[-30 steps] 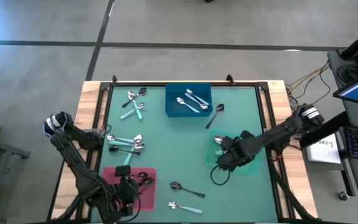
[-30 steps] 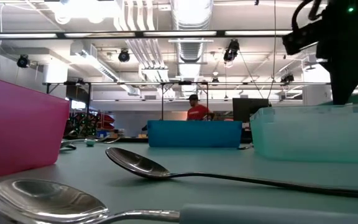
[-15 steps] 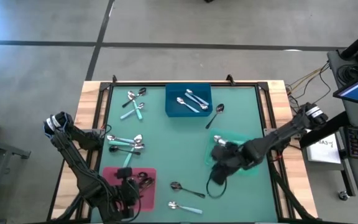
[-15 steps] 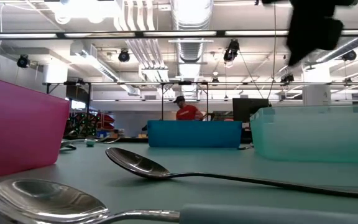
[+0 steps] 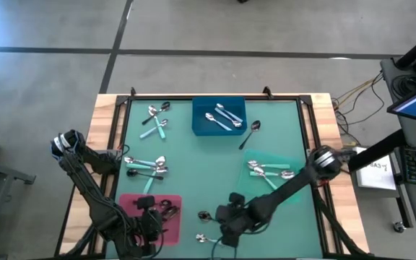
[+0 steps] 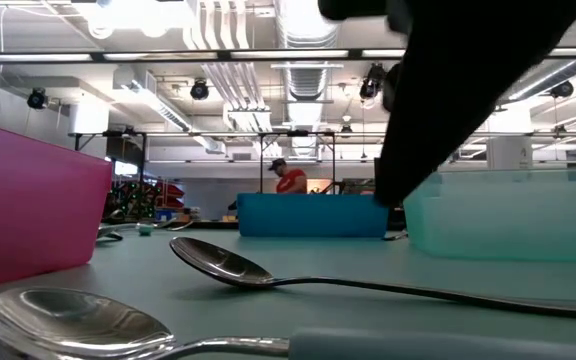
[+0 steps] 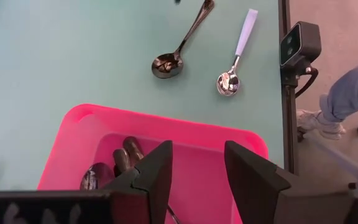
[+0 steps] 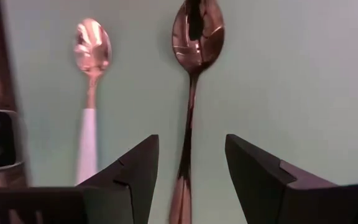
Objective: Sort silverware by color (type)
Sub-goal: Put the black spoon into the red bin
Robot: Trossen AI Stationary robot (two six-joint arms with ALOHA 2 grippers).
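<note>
My right gripper hangs open, low over the table's near middle. Its fingers stand on either side of a dark spoon's handle without touching it. The spoon's bowl lies ahead of the fingers. A pale-handled spoon lies alongside on the mat. My left gripper waits open above the pink tray, which holds dark spoons. The green tray holds teal-handled spoons. The blue tray holds silver ones.
More spoons lie loose on the green mat: one group at the far left, one at the left, and a single dark spoon beside the blue tray. In the low view my right arm looms over the two near spoons.
My right gripper has left the green tray and swung toward the table's near edge and left, coming down over the dark spoon near the front. Teal-handled spoons that it covered now show in the green tray.
</note>
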